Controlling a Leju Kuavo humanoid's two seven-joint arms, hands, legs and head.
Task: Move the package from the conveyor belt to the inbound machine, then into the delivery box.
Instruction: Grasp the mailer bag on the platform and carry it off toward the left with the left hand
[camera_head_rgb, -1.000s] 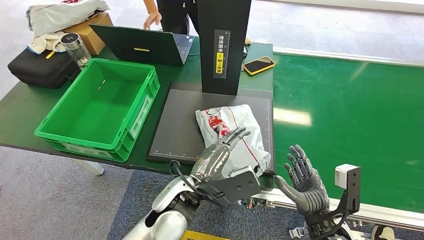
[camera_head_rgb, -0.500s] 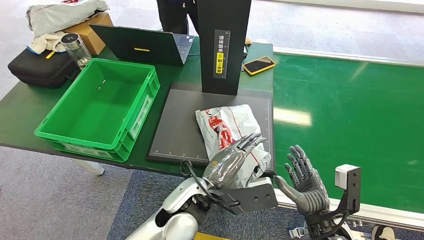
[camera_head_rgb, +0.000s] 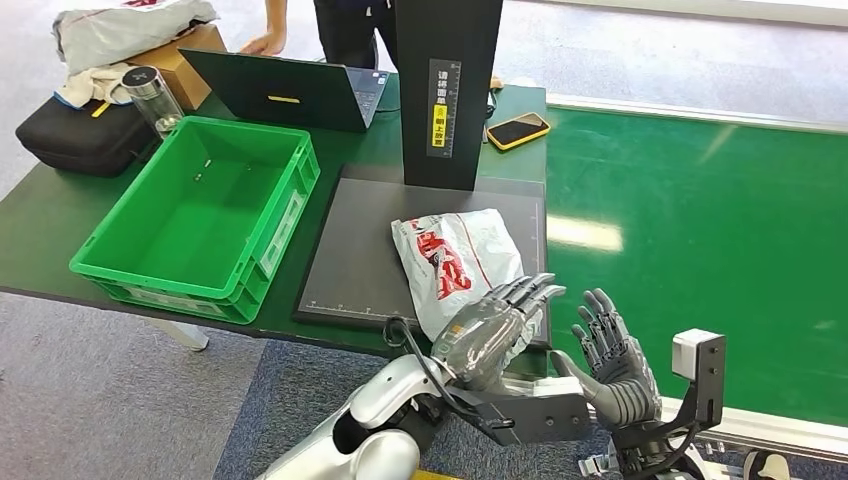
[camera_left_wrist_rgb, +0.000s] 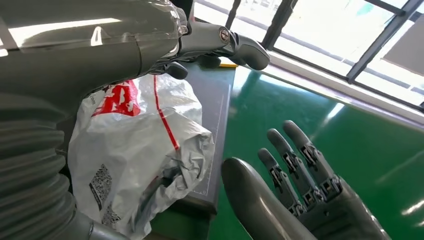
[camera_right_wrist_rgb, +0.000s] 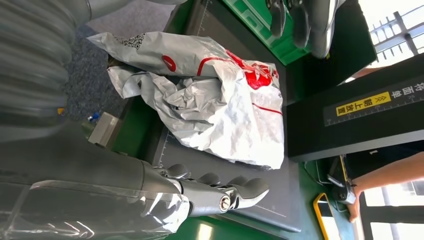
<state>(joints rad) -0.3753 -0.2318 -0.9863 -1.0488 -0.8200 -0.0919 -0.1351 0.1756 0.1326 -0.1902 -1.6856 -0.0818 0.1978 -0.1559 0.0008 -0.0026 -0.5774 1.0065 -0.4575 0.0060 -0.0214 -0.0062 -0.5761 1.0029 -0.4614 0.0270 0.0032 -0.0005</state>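
We see the package (camera_head_rgb: 460, 262), a crumpled white and silver poly mailer with red print, lying on the dark scanning plate (camera_head_rgb: 350, 250) of the inbound machine, just in front of the machine's black upright column (camera_head_rgb: 445, 90). Its near end hangs slightly over the plate's near edge. We judge it light, soft and slippery: the film is wrinkled and puffed, so it will buckle and slide rather than lift stiffly. We would take hold across the bunched near end, where the folds give something to pinch, or close both palms on its sides.

Our left robot hand (camera_head_rgb: 495, 325) hovers over the near end of the package with its fingers stretched and apart, clamped on nothing; from the head view we cannot tell whether it touches the film. Our right robot hand (camera_head_rgb: 612, 365) stands just beside the package on the conveyor belt (camera_head_rgb: 700, 230) side, palm turned towards it, fingers spread, holding nothing.

The delivery box, a green plastic crate (camera_head_rgb: 200, 215), sits on the desk (camera_head_rgb: 40, 220) on the far side of the plate from the belt. It holds no parcel; we make out only a few small specks on its floor. We judge the belt-to-machine step done and the move into the crate not yet done.
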